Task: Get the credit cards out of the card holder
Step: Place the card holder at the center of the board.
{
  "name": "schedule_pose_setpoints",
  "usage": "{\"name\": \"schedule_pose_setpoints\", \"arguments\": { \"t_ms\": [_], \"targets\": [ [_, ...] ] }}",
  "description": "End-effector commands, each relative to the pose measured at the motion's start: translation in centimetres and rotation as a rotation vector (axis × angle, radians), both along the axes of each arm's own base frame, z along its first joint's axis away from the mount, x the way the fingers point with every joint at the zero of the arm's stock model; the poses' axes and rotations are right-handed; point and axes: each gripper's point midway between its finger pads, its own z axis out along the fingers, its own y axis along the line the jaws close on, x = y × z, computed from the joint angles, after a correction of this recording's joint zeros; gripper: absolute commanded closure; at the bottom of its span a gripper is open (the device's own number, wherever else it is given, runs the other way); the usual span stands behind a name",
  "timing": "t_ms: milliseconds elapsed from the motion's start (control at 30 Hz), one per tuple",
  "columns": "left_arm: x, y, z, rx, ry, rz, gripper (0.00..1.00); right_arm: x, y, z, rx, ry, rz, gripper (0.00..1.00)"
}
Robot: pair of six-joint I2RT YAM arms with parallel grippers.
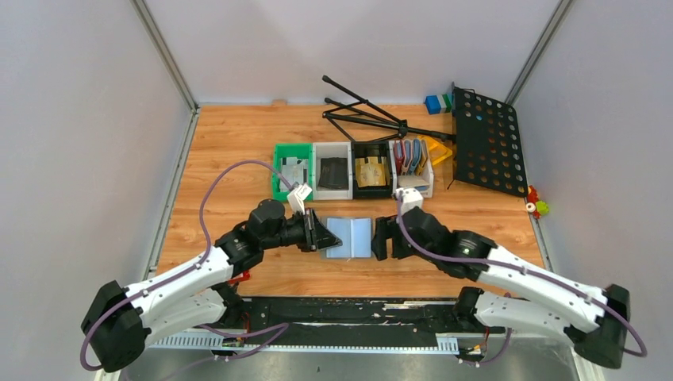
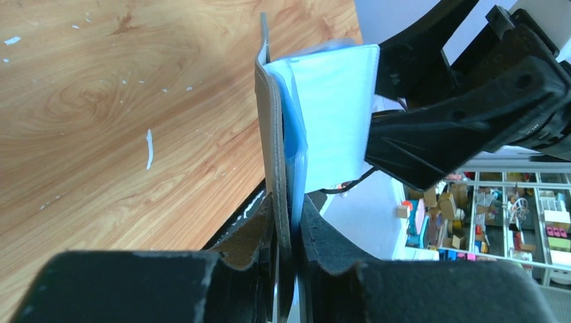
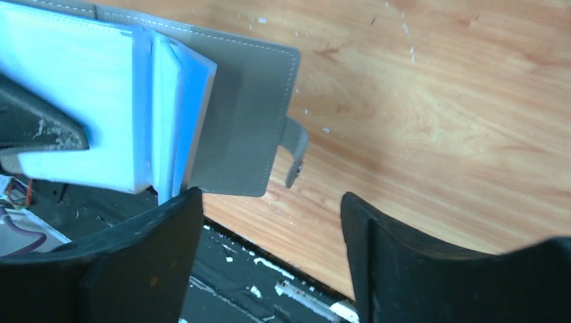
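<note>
In the top view, the card holder [image 1: 349, 236] is seen held open above the tabletop [image 1: 238, 143] at the centre, between the two arms. It is flanked by the left gripper [image 1: 321, 236] at its 9 o'clock edge and the right gripper [image 1: 381, 238] at 3 o'clock. A row of four small bins is set at its 12 o'clock. Pale credit cards [image 1: 295, 169] are held in the green bin [image 1: 279, 171], and a black flat item in the white bin [image 1: 332, 189]. A tan-gold item lies in the black bin [image 1: 371, 189], and red and blue holders stand upright in the last bin [image 1: 413, 186]. Any print on them is too small to be read.

In the left wrist view, the left gripper [image 2: 289, 208] is shown with its jaws clamped on the card holder [image 2: 273, 134], whose grey cover and pale blue pockets stand on edge. Whether cards are inside cannot be told.

In the right wrist view, the right gripper [image 3: 269, 202] is seen with its jaws well apart and nothing between them. The card holder [image 3: 249, 121] lies at 11 o'clock, its strap tab [image 3: 296, 145] hanging free.
</note>
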Motion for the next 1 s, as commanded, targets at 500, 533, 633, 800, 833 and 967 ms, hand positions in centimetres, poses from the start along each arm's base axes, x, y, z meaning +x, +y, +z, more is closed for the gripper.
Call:
{"name": "schedule_pose_setpoints", "arguments": {
  "t_ms": [500,533,633,800,833,967],
  "targets": [
    [1.6,2.3,-5.9,0.309,0.009,0.006,0.72,2.4,-1.1,-4.8,0.192,0.051,-0.102,0.27],
    [1.8,2.9,-6.5,0.377,-0.003,-0.007,0.71,2.5,-1.0,-5.1,0.183,0.053,-0.102,0.28],
    [2.7,4.6,-8.3,0.555,0.007,0.004,0.64,2.6,-0.9,-5.7,0.169,0.063,-0.101,0.31],
    [2.7,4.1,-8.7,0.595,0.024,-0.055,0.43,2.5,-0.9,-5.8,0.174,0.060,-0.090,0.34],
    [2.5,3.5,-8.4,0.561,0.022,-0.072,0.42,2.5,-0.9,-5.7,0.176,0.057,-0.089,0.35],
    [1.7,1.3,-7.5,0.420,0.031,-0.130,0.44,2.3,-0.7,-5.5,0.183,0.061,-0.076,0.36]
  ]
}}
